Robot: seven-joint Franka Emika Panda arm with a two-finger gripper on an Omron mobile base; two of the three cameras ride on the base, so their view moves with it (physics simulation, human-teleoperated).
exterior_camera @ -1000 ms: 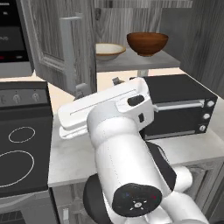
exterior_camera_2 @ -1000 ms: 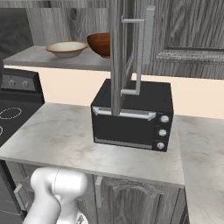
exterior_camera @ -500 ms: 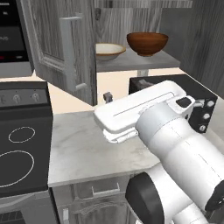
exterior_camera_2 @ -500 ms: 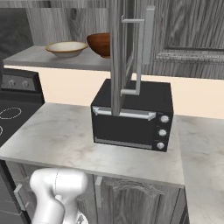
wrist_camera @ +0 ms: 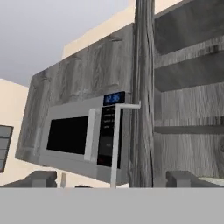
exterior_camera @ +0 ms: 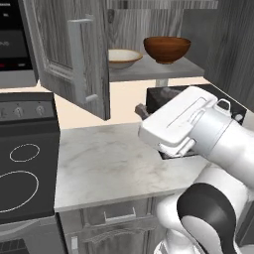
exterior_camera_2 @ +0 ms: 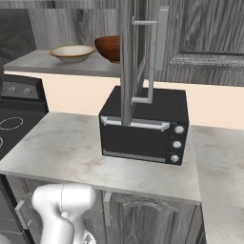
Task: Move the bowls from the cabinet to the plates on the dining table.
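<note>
Bowls (exterior_camera: 166, 48) sit on open cabinet (exterior_camera: 74, 59) shelf, hand (wrist_camera: 111, 179) spread.

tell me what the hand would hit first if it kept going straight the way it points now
Probably the edge of the open cabinet door, which stands dead ahead between the open hand's fingertips, with the microwave just left of it. Depth is unclear.

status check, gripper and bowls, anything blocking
Gripper open, empty. Both bowls, brown and cream, on cabinet shelf. Open cabinet door beside them.
</note>
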